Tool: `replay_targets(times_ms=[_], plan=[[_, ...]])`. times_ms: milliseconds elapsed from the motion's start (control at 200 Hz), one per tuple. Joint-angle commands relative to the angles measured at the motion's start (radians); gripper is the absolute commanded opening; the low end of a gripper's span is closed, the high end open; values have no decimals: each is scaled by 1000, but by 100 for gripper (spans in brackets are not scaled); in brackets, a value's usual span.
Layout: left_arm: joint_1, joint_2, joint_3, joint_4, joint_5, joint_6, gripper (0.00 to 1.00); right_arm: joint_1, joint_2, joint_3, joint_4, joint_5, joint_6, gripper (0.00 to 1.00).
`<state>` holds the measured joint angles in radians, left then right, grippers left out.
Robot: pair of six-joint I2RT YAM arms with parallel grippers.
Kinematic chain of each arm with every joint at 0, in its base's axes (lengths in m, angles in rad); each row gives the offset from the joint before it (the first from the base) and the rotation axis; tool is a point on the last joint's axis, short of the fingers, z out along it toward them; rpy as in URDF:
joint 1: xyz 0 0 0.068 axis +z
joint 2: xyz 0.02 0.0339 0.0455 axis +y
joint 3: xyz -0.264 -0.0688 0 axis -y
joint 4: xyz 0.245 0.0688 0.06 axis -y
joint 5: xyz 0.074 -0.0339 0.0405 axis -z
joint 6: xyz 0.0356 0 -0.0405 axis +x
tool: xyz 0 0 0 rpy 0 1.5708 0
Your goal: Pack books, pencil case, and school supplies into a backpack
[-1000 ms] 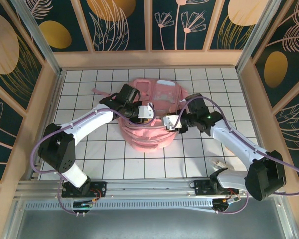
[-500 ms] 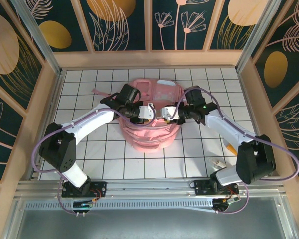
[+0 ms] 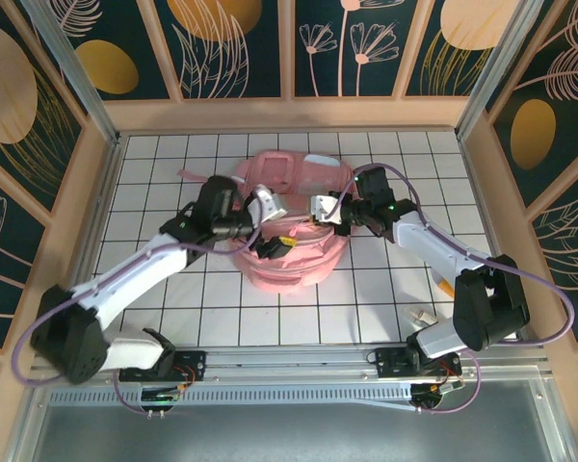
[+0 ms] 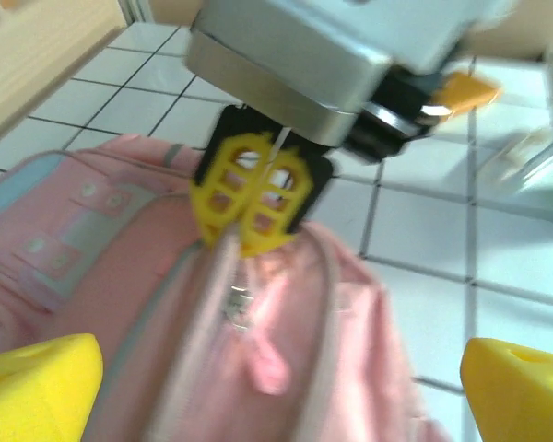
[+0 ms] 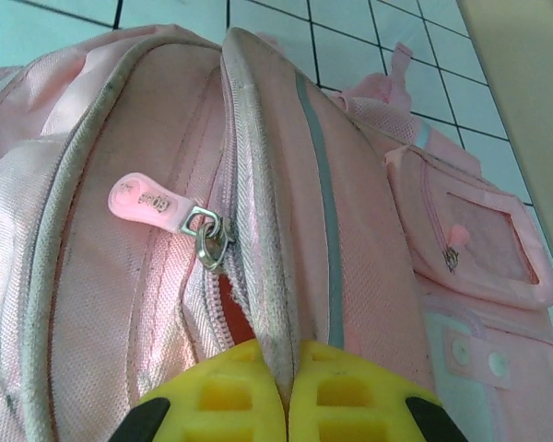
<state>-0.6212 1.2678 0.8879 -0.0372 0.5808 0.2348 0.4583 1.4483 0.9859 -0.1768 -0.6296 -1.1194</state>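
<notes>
The pink backpack [image 3: 289,260] lies mid-table with its zip partly undone, and something red shows in the gap [image 5: 229,313]. My right gripper [image 3: 320,210] is shut on the backpack's piped seam [image 5: 258,230], just beside the pink zipper pull [image 5: 143,198]. My left gripper [image 3: 275,223] hovers over the bag facing it, its yellow fingertips [image 4: 37,382] spread wide open with nothing between them. The zipper pull [image 4: 263,364] hangs loose below. A small orange-yellow item [image 3: 446,286], probably one of the school supplies, lies on the tiles by the right arm. The books and the pencil case are out of view.
A pink strap [image 3: 195,177] trails from the bag toward the back left. A small whitish object [image 3: 419,315] lies near the right arm's base. Wooden walls [image 3: 87,192] enclose the white tiled table on three sides.
The left gripper has opened and risen a little, staying over the bag. The right gripper has moved in over the bag and closed on the seam.
</notes>
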Motion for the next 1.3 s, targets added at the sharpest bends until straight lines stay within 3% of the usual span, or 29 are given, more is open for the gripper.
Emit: replay_targets(times_ms=[0,95,185,340,460,606,771,961,1201,1296], plan=[[-8,-28,-165,245,96,-454,99,20,-43,1,170,-54,137,0],[-12,-66,-218,293,10,-559,91,36,-40,14,166,-58,150,0],[-11,-67,-197,267,-67,-586,68,58,-39,21,147,-50,130,0],[-10,9,-106,173,-110,-578,57,72,-34,18,121,-47,94,0],[-8,100,-14,102,-61,-564,42,77,-35,16,112,-51,94,0],[-8,154,41,41,-85,-558,43,77,-36,25,113,-51,114,0],[-4,151,53,-27,-135,-518,51,77,-28,31,121,-60,131,0],[-2,167,59,-88,-73,-507,45,76,-5,53,115,-53,153,0],[16,165,34,-127,-117,-524,40,76,7,61,103,-65,154,0],[41,165,22,-120,-158,-557,47,75,7,60,97,-55,147,0]])
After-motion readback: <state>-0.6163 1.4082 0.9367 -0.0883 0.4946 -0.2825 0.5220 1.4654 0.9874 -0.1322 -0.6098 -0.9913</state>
